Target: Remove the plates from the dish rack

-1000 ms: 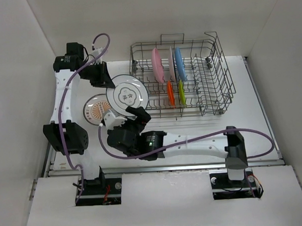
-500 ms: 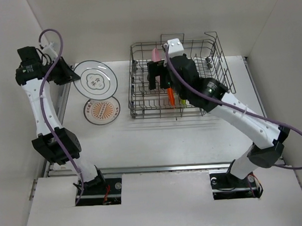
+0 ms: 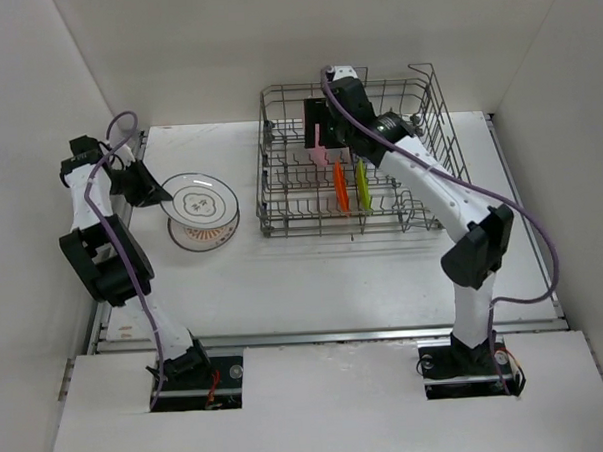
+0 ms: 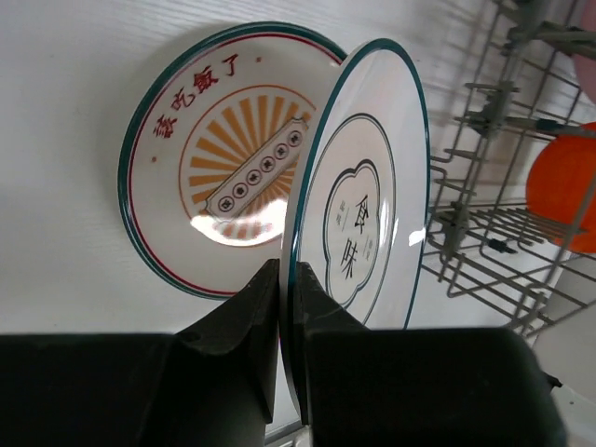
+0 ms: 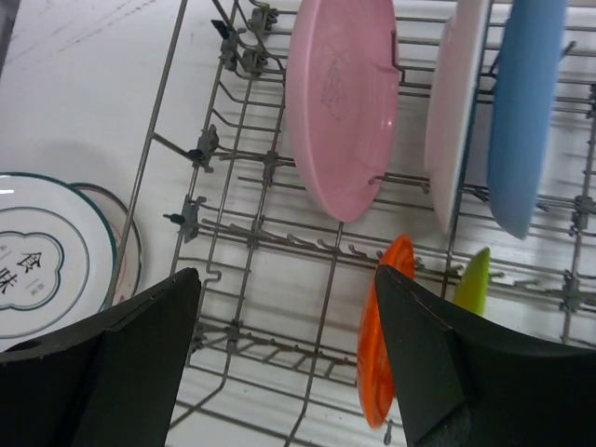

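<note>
1. Right wrist view: the pink plate [image 5: 343, 102] stands on edge between tines in the left rear part of the dish rack [image 3: 420, 196]. Its rim is uppermost and its disc runs along the rack's short way.
2. The right gripper [image 5: 286, 272] hangs over that part of the rack with its jaws wide apart and nothing in them. The pink plate lies ahead of the fingertips and inside the gap, somewhat nearer the finger on the picture's right. The gap runs across the plate's thickness, so a straight advance should bring one finger down each face of the rim.
3. Toward the rack's right, a white plate [image 5: 452, 121] stands just beside the pink one, then a light blue plate [image 5: 521, 112]. The small orange plate [image 5: 382, 345] and lime green plate [image 5: 470, 279] sit in the rack's nearer row. The white plate probably leaves the tightest room for a finger.
4. Well off the rack's left side, the left gripper [image 4: 284, 279] is clamped on the rim of a green-rimmed plate [image 4: 358, 233]. It holds the plate tilted over a sunburst plate [image 4: 205, 168] lying flat on the table [image 3: 334, 275]. Whether the two plates touch cannot be told.
5. The right arm is much the nearer to the pink plate, and it is the one with free jaws.
</note>
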Robot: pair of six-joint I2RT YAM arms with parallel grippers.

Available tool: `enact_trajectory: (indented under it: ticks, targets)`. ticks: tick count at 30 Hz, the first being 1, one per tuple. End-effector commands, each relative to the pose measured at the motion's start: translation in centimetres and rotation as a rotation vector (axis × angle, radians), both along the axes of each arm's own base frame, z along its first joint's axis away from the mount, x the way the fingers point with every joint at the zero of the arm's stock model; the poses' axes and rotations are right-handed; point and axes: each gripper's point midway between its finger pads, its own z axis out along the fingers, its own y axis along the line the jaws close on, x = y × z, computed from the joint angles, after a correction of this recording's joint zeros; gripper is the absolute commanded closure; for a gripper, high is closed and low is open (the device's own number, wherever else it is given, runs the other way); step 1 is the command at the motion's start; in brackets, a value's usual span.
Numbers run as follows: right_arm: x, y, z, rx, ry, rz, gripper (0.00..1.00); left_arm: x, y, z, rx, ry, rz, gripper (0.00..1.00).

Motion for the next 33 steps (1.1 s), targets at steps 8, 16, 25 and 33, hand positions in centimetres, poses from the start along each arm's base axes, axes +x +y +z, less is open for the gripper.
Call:
enact_trajectory:
  ticks: [8, 16, 25, 33]
  targets:
    - [6.7, 3.0, -3.9, 0.027, -0.007, 0.005, 0.23, -0.3, 0.4, -5.6, 0.012, 0.113, -0.067, 0.87]
    - [9.3, 2.9, -6.1, 0.037, -0.015, -0.029, 0.38, -0.9, 0.4, -7.4, 0.039, 0.154, -0.093, 0.58]
    - [9.3, 4.0, -6.0, 0.042, -0.020, 0.040, 0.92, -1.6, 0.1, -7.5, 0.050, 0.169, -0.131, 0.34]
    - [7.6, 1.3, 2.4, 0.030, -0.181, 0.020, 1.00, -1.2, 0.0, -5.9, 0.059, 0.128, -0.123, 0.06]
